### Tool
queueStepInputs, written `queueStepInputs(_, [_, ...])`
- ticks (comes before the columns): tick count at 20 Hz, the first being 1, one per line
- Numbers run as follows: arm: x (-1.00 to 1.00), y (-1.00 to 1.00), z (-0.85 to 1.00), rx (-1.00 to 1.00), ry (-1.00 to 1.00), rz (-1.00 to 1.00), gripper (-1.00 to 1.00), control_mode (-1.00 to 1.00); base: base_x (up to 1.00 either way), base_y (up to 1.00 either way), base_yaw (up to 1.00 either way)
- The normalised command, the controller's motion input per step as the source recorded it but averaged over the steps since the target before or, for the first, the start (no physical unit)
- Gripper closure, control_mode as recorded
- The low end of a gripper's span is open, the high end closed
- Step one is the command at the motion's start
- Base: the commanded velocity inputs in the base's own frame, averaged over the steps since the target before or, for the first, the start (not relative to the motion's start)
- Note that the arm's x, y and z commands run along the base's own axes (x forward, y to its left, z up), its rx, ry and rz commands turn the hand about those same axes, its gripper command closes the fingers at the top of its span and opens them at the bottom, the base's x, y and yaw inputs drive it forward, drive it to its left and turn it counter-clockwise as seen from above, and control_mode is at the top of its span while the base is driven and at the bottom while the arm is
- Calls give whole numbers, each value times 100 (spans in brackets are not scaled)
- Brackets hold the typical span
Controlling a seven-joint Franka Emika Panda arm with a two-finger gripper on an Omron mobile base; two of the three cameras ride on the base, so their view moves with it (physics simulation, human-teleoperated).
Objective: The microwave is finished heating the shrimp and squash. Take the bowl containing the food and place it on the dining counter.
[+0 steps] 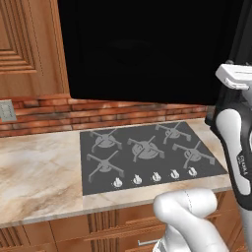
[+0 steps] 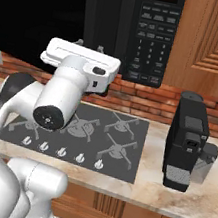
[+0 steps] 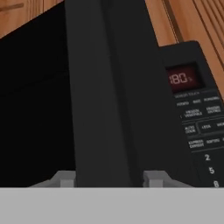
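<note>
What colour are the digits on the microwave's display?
Red, on the microwave display; clearest in the hand view.

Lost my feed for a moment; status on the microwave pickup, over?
End effector open, fingertips straddling the door's vertical bar. Microwave door partly open, display lit. Bowl unseen. Cooktop below, coffee machine off to its right.

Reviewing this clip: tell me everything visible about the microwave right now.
The microwave is a large glossy black box mounted above the cooktop, between wooden cabinets. Its wide glass door looks dark, so nothing inside can be made out. To the door's right sits a control panel of small grey buttons under a red lit display. In the hand view, the door's vertical black bar stands between the tips of the pincer; contact is unclear.
</note>
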Motion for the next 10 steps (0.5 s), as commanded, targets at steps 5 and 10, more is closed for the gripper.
queueStepInputs(5, [-100, -16, 43, 0, 0, 0, 100, -100, 0, 0, 0])
queueStepInputs(10, [-100, -6, 47, 0, 0, 0, -100, -100, 0, 0, 0])
